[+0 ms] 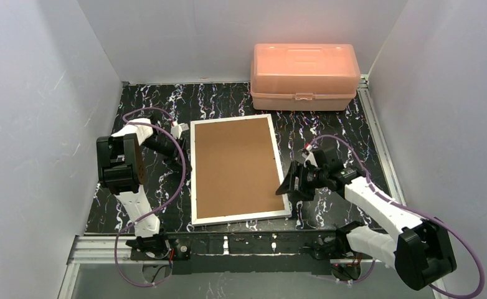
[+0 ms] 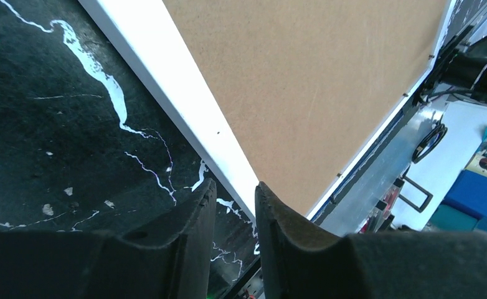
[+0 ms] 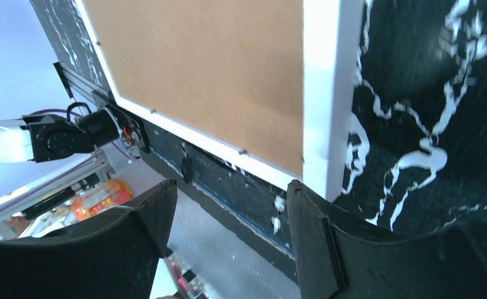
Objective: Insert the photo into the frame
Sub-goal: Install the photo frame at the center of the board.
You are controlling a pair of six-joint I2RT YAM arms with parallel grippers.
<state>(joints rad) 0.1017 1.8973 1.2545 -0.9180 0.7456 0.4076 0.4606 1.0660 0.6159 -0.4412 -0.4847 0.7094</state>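
Observation:
The frame (image 1: 235, 168) lies flat in the middle of the table, brown board back up, white rim all round. No photo shows in any view. My left gripper (image 1: 177, 131) hovers by the middle of the frame's left edge. In the left wrist view its jaws (image 2: 235, 185) stand a narrow gap apart with nothing between them, and the frame's white edge (image 2: 185, 106) runs just past the tips. My right gripper (image 1: 289, 184) sits beside the frame's right edge near its near corner. It (image 3: 231, 184) is open wide and empty, the frame's corner (image 3: 328, 124) just beyond its right finger.
A pink plastic box (image 1: 304, 75) stands closed at the back right of the black marbled table (image 1: 147, 112). An aluminium rail (image 1: 228, 240) runs along the near edge, close to the frame's near side. White walls enclose the left, right and back.

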